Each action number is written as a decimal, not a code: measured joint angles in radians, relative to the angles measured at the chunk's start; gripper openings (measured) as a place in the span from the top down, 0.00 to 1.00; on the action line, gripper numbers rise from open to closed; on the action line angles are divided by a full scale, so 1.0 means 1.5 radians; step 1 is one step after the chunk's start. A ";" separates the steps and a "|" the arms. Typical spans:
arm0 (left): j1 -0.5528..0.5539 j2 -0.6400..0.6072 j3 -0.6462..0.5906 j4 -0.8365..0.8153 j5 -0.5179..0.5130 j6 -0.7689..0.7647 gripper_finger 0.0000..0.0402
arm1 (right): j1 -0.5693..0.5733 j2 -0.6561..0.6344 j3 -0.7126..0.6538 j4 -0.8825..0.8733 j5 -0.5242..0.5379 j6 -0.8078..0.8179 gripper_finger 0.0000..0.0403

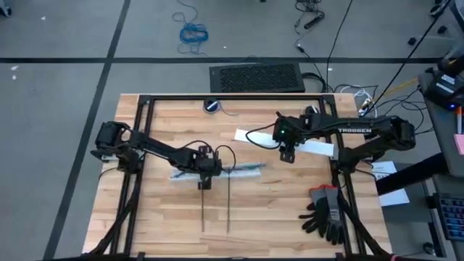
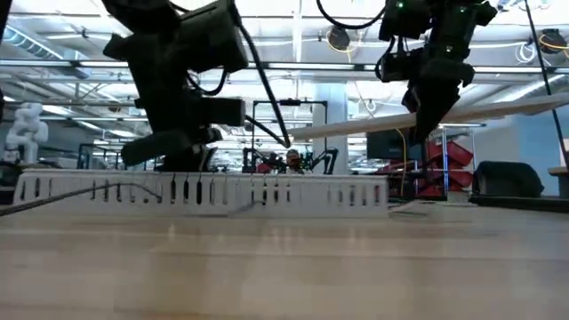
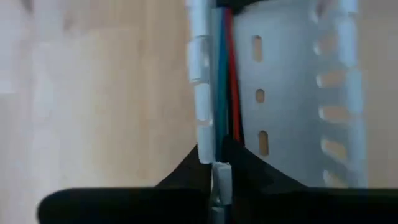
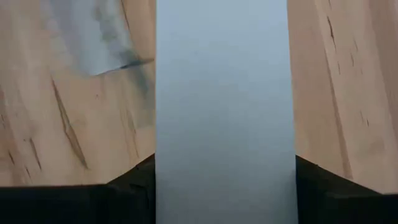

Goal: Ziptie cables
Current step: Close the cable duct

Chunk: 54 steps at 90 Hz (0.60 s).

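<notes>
High view, bench: bench point(image 1: 167, 210) is pale wood with a dark frame; I see both arms reaching in toward its middle.
High view, left gripper: my left gripper point(image 1: 204, 176) sits low over the middle of the bench, on the slotted tray point(image 1: 185, 174) that lies crosswise there.
High view, cables: cables point(image 1: 243, 169) lie along that tray, trailing out toward the right side of the bench.
High view, zipties: two zipties point(image 1: 228, 210) lie nearly straight, side by side, running from the tray toward the near edge; a second one point(image 1: 202, 210) is just left of the first.
High view, right gripper: my right gripper point(image 1: 288, 154) hangs over the right half, toward the far edge, with a flat white strip point(image 1: 319, 148) in it.
High view, gloves: gloves point(image 1: 328, 212) lie by the near right corner.
Low view, tray: the slotted tray point(image 2: 204, 191) stands on the wood, the left arm down on it; the right gripper point(image 2: 423, 124) carries the white strip point(image 2: 498, 111) up off the bench, nearly level.
Left wrist view: left gripper point(image 3: 222, 167) is pressed onto the cables point(image 3: 222, 74), which run along the tray's slotted wall point(image 3: 273, 93); red and blue strands show.
Right wrist view: the white strip point(image 4: 224, 112) fills the gap between my right fingers, pinched flat above the wood.
</notes>
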State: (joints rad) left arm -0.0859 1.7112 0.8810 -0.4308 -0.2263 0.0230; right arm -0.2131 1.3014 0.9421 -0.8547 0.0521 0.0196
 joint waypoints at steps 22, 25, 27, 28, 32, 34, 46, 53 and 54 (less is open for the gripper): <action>0.071 -0.044 -0.044 0.005 -0.002 0.145 0.94 | 0.004 0.000 -0.021 0.030 0.000 0.004 0.49; 0.083 -0.051 -0.049 0.005 0.002 0.161 0.94 | 0.004 0.000 -0.028 0.036 0.000 0.004 0.49; 0.091 -0.056 -0.053 0.005 0.012 0.171 0.93 | 0.004 0.000 -0.034 0.041 0.000 0.004 0.49; 0.095 -0.058 -0.056 0.005 0.018 0.176 0.93 | 0.004 0.000 -0.036 0.043 -0.001 0.004 0.49; 0.114 -0.063 -0.062 0.005 0.043 0.197 0.92 | 0.004 0.000 -0.046 0.051 -0.001 0.004 0.49; 0.123 -0.065 -0.065 0.005 0.058 0.206 0.92 | 0.004 0.000 -0.050 0.053 -0.001 0.004 0.49; 0.172 -0.068 -0.067 -0.020 0.129 0.229 0.83 | 0.005 0.000 -0.074 0.079 -0.001 0.009 0.49; 0.190 -0.068 -0.068 -0.033 0.150 0.221 0.75 | 0.006 0.000 -0.082 0.088 -0.002 0.009 0.49; 0.192 -0.068 -0.068 -0.035 0.151 0.220 0.74 | 0.006 0.000 -0.082 0.087 -0.002 0.009 0.49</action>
State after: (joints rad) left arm 0.2015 1.6086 0.7789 -0.4836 0.0004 0.3523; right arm -0.2047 1.3018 0.8184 -0.7235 0.0489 0.0334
